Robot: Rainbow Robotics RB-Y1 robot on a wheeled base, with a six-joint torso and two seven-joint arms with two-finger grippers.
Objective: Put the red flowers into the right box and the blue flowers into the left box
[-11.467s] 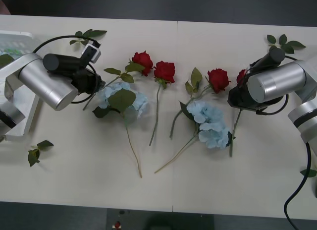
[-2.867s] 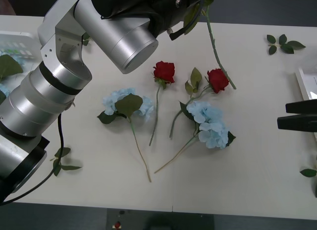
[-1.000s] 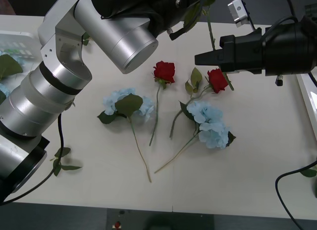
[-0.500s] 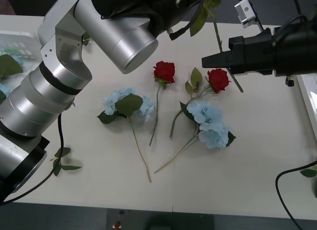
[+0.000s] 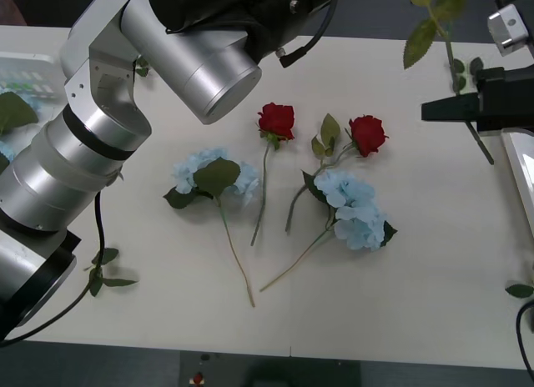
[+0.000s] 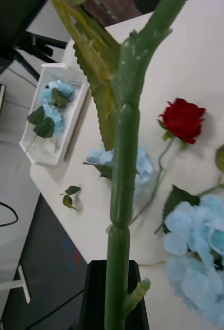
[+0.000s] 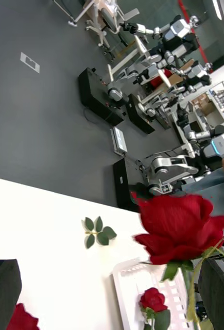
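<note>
My right gripper (image 5: 428, 112) is at the table's right edge, shut on the green stem (image 5: 455, 60) of a red flower. That stem (image 6: 123, 154) runs straight up between its black fingers, and the bloom (image 7: 176, 227) is up towards the back of the table; the right box (image 7: 123, 281) holds another red rose (image 7: 153, 300). My left gripper (image 7: 112, 273) is raised high and open, holding nothing. Two red flowers (image 5: 277, 118) (image 5: 367, 134) and two blue flowers (image 5: 209, 172) (image 5: 355, 208) lie mid-table. The left box (image 5: 29, 68) at the far left holds blue flowers (image 6: 52, 100).
My left arm's big silver links (image 5: 196, 57) reach over the table's left and back. Loose leaf sprigs lie at the front left (image 5: 104, 270), the back right (image 5: 477, 67) and the right edge (image 5: 521, 290). The right box's white rim (image 5: 511, 158) shows at the right edge.
The left gripper has let go of the rose stem. The right gripper, shut on that stem, has carried the rose to the right, away from the left gripper and towards the right box.
</note>
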